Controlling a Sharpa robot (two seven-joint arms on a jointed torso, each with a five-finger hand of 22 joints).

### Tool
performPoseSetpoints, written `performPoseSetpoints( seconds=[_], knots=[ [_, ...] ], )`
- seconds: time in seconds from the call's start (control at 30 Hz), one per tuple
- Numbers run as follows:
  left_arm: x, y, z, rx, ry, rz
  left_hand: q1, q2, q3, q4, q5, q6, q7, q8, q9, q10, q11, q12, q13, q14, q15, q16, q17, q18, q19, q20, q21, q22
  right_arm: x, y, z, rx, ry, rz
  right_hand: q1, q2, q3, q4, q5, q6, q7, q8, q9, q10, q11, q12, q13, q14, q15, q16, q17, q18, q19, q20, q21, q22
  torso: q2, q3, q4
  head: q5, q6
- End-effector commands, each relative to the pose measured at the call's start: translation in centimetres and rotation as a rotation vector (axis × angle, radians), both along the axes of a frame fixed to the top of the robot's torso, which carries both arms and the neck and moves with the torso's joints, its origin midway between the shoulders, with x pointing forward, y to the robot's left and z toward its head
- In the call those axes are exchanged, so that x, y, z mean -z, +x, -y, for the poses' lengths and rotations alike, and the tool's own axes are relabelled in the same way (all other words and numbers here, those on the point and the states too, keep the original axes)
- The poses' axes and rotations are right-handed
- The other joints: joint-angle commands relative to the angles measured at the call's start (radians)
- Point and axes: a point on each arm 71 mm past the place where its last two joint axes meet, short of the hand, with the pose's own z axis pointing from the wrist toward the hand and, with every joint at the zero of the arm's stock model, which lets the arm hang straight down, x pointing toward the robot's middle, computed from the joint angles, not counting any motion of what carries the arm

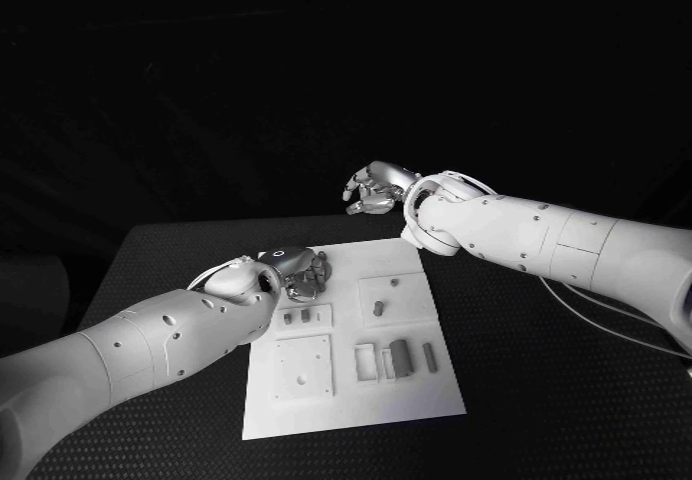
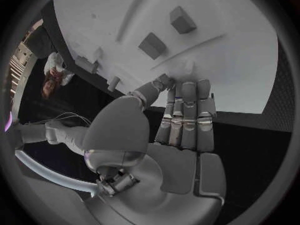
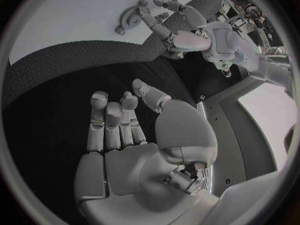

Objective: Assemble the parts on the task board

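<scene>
Two hands: left hand (image 1: 293, 270) fingers together over task board (image 1: 433, 385); right hand (image 1: 378, 188) loosely curled, empty.

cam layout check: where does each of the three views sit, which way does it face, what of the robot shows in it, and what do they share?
Head view: on the robot's head, looking down at the task board; left hand over the board's far left corner, right hand raised beyond it.
Left wrist view: behind the left hand, facing the task board; own palm and fingers show.
Right wrist view: behind the right hand, facing the black table; own palm shows.
Shared: right wrist and head views both show the left hand at the task board.
</scene>
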Motion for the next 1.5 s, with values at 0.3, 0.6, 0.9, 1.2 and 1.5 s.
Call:
performPoseSetpoints(
  seconds=[0.3,0.6,0.9,1.2,1.5],
  knots=[
    [0.1,-0.6,0.9,0.057,0.010,-0.021,-0.002,0.012,-0.012,0.000,-0.006,0.034,-0.004,0.014,-0.004,0.039,-0.014,0.008,0.006,0.040,-0.011,0.048,0.004,0.047,0.040,-0.011,0.047,0.026,0.0,-0.1,-0.2,-0.013,0.000,0.000,0.001,-0.005,0.004,-0.001,0.002,0.108,0.014,-0.004,-0.001,-0.090,0.005,-0.006,0.002,-0.004,0.003,-0.006,0.002,0.012,-0.003,0.004,-0.006,0.014,-0.001,-0.0001,0.0001,0.000,0.000],
    [0.1,-0.6,1.2,0.067,0.006,-0.020,-0.003,0.017,-0.014,0.000,-0.006,0.055,-0.004,0.024,-0.005,0.066,-0.019,0.014,0.012,0.051,-0.016,0.075,-0.002,0.053,0.049,-0.016,0.077,0.026,0.0,-0.1,-0.2,-0.014,-0.001,-0.002,0.001,-0.004,0.004,-0.001,0.002,0.109,0.014,-0.004,0.000,-0.089,0.005,-0.005,0.002,-0.004,0.003,-0.006,0.002,0.012,-0.002,0.004,-0.005,0.014,0.000,0.0002,-0.0001,0.000,0.000],
    [0.7,-0.7,1.2,0.059,0.014,-0.033,-0.006,0.019,-0.015,0.001,-0.007,0.057,-0.002,0.025,-0.006,0.069,-0.019,0.014,0.013,0.052,-0.016,0.080,-0.005,0.053,0.050,-0.016,0.082,0.025,0.0,-0.1,-0.3,-0.015,-0.001,-0.002,0.001,-0.004,0.004,-0.001,0.002,0.110,0.014,-0.004,0.000,-0.089,0.005,-0.005,0.002,-0.004,0.003,-0.006,0.002,0.012,-0.002,0.004,-0.005,0.014,0.000,0.0000,-0.0002,-0.003,-0.003],
    [1.0,-0.5,1.1,0.048,0.030,-0.044,-0.006,0.021,-0.013,0.001,-0.007,0.056,0.000,0.024,-0.007,0.069,-0.019,0.012,0.013,0.051,-0.016,0.082,-0.007,0.054,0.049,-0.016,0.085,0.025,0.0,-0.1,-0.4,-0.017,0.000,-0.002,0.001,-0.004,0.004,-0.001,0.002,0.110,0.014,-0.004,0.000,-0.089,0.005,-0.005,0.002,-0.003,0.003,-0.005,0.002,0.012,-0.002,0.004,-0.005,0.015,0.000,-0.0001,0.0000,-0.003,-0.003],
    [1.9,-0.6,0.6,0.046,0.054,-0.056,-0.008,0.027,-0.012,0.003,-0.007,0.055,0.001,0.023,-0.009,0.068,-0.017,0.009,0.013,0.050,-0.015,0.085,-0.011,0.054,0.047,-0.015,0.089,0.024,0.0,-0.1,-0.5,-0.018,0.000,-0.002,0.001,-0.003,0.004,-0.001,0.002,0.111,0.013,-0.004,0.001,-0.089,0.005,-0.005,0.002,-0.003,0.003,-0.005,0.002,0.012,-0.002,0.004,-0.005,0.015,0.000,-0.0004,0.0000,-0.004,-0.004]
  ],
)
